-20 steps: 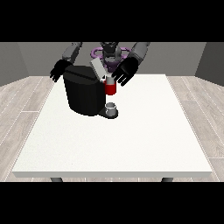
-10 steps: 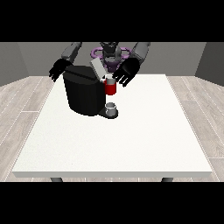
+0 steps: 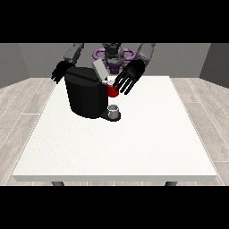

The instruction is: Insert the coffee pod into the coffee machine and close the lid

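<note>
You have one black coffee machine (image 3: 87, 96) on the white desk (image 3: 134, 143), left of centre in the upper half of the frame, its grey lid (image 3: 99, 69) tilted up. One red thing at the machine (image 3: 112, 91) sits just above one grey cup (image 3: 114, 109). Two robot hands show: the robot hand at the view's right (image 3: 129, 77) has fingers spread above the red thing; the robot hand at the view's left (image 3: 60, 71) has fingers relaxed behind the machine.

Black coffee machine (image 3: 87, 96) sits near the counter's (image 3: 134, 143) far edge, with the hand at the view's right (image 3: 130, 76) spread open over a red thing at the machine (image 3: 112, 91).
</note>
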`<state>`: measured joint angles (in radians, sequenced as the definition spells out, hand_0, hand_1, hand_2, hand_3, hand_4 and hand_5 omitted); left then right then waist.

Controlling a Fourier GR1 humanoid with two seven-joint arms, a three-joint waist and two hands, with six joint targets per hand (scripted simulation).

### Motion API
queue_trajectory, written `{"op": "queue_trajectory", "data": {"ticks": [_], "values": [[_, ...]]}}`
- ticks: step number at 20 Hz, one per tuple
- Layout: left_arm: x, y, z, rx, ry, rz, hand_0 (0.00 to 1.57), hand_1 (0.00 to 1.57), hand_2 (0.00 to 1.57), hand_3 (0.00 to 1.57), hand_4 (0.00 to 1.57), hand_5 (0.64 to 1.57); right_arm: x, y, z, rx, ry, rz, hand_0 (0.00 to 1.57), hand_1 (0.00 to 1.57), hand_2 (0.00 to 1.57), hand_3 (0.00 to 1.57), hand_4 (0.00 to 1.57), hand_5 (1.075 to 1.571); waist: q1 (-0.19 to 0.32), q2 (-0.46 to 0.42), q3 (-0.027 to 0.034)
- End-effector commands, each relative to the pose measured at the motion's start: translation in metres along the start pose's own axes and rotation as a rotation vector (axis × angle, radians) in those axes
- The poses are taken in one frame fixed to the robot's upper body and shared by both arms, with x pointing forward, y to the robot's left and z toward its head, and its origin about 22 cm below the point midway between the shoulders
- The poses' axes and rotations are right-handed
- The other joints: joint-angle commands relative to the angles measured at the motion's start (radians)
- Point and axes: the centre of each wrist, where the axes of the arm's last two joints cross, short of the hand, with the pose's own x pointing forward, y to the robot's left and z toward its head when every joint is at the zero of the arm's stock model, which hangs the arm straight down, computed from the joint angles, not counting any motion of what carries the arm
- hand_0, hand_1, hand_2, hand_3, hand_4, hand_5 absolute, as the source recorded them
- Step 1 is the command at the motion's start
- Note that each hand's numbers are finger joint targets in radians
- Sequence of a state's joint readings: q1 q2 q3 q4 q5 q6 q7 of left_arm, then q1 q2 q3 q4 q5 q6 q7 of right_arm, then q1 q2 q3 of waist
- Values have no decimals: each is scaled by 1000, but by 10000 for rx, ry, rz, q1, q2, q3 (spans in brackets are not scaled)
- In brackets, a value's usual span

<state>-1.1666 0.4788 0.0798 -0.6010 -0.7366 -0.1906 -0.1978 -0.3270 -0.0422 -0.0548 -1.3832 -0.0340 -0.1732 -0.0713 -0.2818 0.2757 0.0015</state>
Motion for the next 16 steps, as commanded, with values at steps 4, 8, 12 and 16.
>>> {"op": "queue_trajectory", "data": {"ticks": [4, 8, 12, 16], "values": [[16, -14, -6, -629, -308, -243, 0, 0, 0, 0, 0, 1571, -24, -11, 5, -529, 515, -141, 0, 0, 0, 0, 375, 1571, 483, -428, -10], [5, -9, -3, -370, 264, -177, 0, 0, 0, 0, 0, 1571, -23, -2, 13, -189, 496, 133, 0, 0, 0, 0, 338, 1571, 123, -437, -13], [14, -26, -4, -659, -16, -100, 0, 0, 0, 0, 0, 1571, -32, -25, 11, -736, 917, 186, 0, 0, 0, 0, 378, 1571, 617, -898, -11], [22, -65, -2, -1188, -318, 587, 0, 0, 0, 0, 0, 1571, -46, -51, 14, -1409, 1521, -45, 0, 0, 0, 0, 363, 1571, 1305, -1499, -9]]}}
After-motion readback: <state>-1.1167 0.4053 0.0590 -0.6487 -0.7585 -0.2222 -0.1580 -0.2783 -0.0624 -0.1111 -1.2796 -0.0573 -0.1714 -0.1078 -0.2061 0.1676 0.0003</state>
